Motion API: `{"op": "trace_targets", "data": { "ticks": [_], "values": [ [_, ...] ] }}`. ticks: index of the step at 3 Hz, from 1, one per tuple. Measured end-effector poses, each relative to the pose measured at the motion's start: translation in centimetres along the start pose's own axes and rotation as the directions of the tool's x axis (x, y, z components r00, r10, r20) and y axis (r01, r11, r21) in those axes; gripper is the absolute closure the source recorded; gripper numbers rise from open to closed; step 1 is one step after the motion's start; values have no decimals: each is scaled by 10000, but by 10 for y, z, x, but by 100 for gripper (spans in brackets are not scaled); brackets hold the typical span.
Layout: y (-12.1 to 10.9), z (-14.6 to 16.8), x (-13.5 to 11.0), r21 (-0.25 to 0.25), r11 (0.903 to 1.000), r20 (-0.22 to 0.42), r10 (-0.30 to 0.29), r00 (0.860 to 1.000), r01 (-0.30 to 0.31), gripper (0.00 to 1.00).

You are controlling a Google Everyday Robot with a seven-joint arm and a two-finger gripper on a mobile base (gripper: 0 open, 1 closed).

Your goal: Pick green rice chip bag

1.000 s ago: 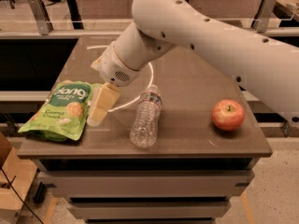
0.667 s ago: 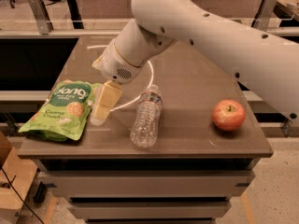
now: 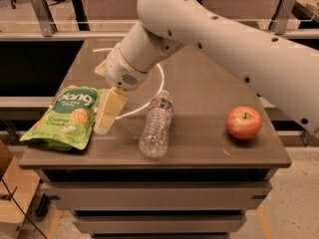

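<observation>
Green rice chip bag (image 3: 67, 116): lies flat, label up, at lower left of the table (image 3: 209, 88), with gripper (image 3: 108, 114) angled down at its right edge, probably lining up a grasp, fully open, clear of 1 bottle (image 3: 157, 126).

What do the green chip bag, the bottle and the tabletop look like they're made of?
Green rice chip bag: likely thin plastic film, glossy, crinkled at the edges. Bottle: clear plastic, with see-through walls. Tabletop: probably brown laminate or wood, smooth with soft reflections. The gripper hangs between bag and bottle.
</observation>
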State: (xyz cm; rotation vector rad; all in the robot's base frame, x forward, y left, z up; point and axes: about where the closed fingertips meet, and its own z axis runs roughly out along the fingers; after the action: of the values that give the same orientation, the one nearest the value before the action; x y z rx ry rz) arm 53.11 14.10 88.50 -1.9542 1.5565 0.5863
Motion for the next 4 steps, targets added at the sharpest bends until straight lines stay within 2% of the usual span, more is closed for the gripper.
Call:
{"op": "trace_targets", "data": {
  "ticks": [1,3,4],
  "values": [
    [-10,25,-7,-431,9983,418,-363,9985,381,0],
    [-27,74,-2,-1301,9898,1033,-444,9937,578,0],
    [-29,90,-1,-1643,9844,1071,-458,9932,631,17]
  ]
}}
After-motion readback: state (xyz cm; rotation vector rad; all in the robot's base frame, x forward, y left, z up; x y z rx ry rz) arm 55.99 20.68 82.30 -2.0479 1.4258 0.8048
